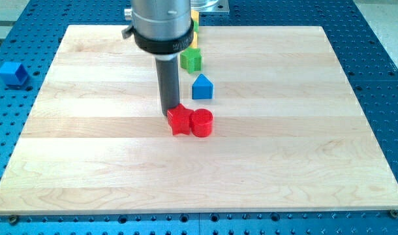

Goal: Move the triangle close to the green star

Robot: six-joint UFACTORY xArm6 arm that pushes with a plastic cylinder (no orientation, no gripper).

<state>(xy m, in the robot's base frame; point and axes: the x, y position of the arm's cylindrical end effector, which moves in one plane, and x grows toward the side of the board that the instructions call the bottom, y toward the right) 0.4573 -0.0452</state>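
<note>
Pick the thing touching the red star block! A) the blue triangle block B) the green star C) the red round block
C: the red round block sits pressed against the red star block on the view's right; my tip is at its top-left edge.

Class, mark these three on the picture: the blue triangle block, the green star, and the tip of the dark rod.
blue triangle block (202,87): camera view, on its front face.
green star (191,61): camera view, on its upper face.
my tip (170,110): camera view, the rod's very end, touching the red star (179,120) from the view's top.
</note>
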